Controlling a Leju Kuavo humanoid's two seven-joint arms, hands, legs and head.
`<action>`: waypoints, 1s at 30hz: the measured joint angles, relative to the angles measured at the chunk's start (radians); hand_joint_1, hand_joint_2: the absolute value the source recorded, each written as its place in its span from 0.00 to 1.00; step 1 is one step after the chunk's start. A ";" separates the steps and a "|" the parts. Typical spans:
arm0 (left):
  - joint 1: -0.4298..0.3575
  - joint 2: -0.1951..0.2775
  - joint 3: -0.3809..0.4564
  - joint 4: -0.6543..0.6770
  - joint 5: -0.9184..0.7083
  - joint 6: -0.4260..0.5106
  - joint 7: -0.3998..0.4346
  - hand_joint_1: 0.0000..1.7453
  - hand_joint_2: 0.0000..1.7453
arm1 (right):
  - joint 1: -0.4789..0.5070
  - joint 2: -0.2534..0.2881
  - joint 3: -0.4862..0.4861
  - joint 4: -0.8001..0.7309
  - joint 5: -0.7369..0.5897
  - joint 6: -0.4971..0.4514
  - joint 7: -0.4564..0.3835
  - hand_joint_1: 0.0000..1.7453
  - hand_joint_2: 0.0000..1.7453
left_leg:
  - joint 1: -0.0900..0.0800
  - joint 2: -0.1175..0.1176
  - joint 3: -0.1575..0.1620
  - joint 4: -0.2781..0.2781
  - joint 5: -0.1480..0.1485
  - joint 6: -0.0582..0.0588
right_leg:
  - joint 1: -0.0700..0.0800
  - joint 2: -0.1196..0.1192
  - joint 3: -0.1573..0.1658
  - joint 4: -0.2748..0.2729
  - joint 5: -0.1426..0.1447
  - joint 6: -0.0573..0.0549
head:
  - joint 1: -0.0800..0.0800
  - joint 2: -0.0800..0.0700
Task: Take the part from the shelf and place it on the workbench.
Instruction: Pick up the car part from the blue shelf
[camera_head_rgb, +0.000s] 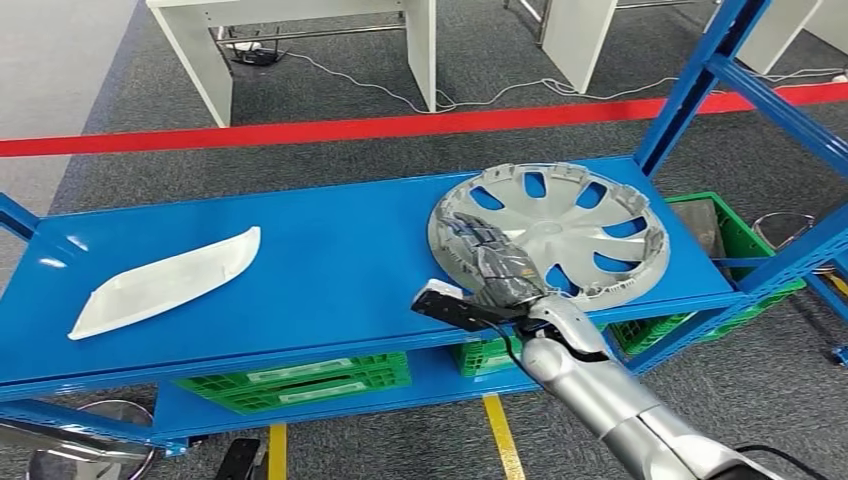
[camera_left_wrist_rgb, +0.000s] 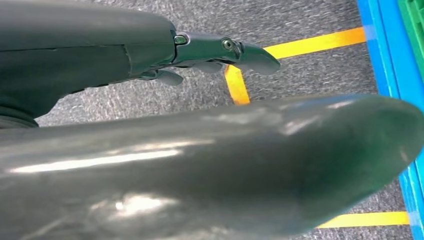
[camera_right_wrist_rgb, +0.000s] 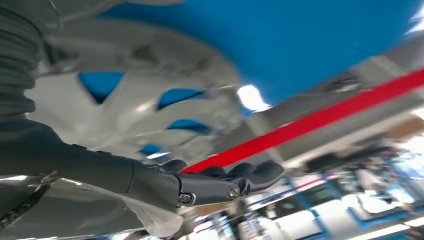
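Fingers (camera_head_rgb: 478, 243) of right hand (camera_head_rgb: 497, 262) are held out straight above hubcap's (camera_head_rgb: 560, 232) left part, not yet gripping; hubcap extends beyond fingertips on blue shelf (camera_head_rgb: 330, 260). Left hand (camera_left_wrist_rgb: 220, 50) hangs empty, farther off.

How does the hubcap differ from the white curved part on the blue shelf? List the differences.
The hubcap is round, silver-grey and pierced by openings; the white curved part is long, narrow, white and solid. The hubcap lies at the shelf's right end with the right hand above its left part; the white curved part lies at the left end, untouched. Both rest on the same blue shelf.
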 joint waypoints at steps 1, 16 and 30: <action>0.000 0.000 -0.001 0.000 0.000 -0.001 0.000 0.00 0.00 | -0.018 0.000 0.001 0.045 0.030 -0.018 0.020 0.00 1.00 | 0.003 0.000 -0.023 0.044 -0.010 -0.004 | 0.000 0.000 0.001 0.000 -0.001 0.000 | 0.000 0.000; -0.001 0.006 -0.005 0.001 0.022 -0.004 -0.002 0.00 0.00 | -0.146 -0.011 -0.035 0.338 0.183 -0.035 0.190 0.00 1.00 | 0.010 0.004 0.099 -0.228 0.117 0.047 | 0.000 0.001 -0.132 0.263 -0.129 0.055 | 0.007 0.000; 0.003 0.008 -0.005 0.001 0.040 0.007 -0.012 0.00 0.00 | -0.138 -0.013 -0.063 0.326 0.208 0.043 0.246 0.00 1.00 | 0.008 0.001 0.044 -0.046 0.002 -0.002 | -0.003 -0.004 0.002 -0.015 0.019 0.005 | -0.001 0.000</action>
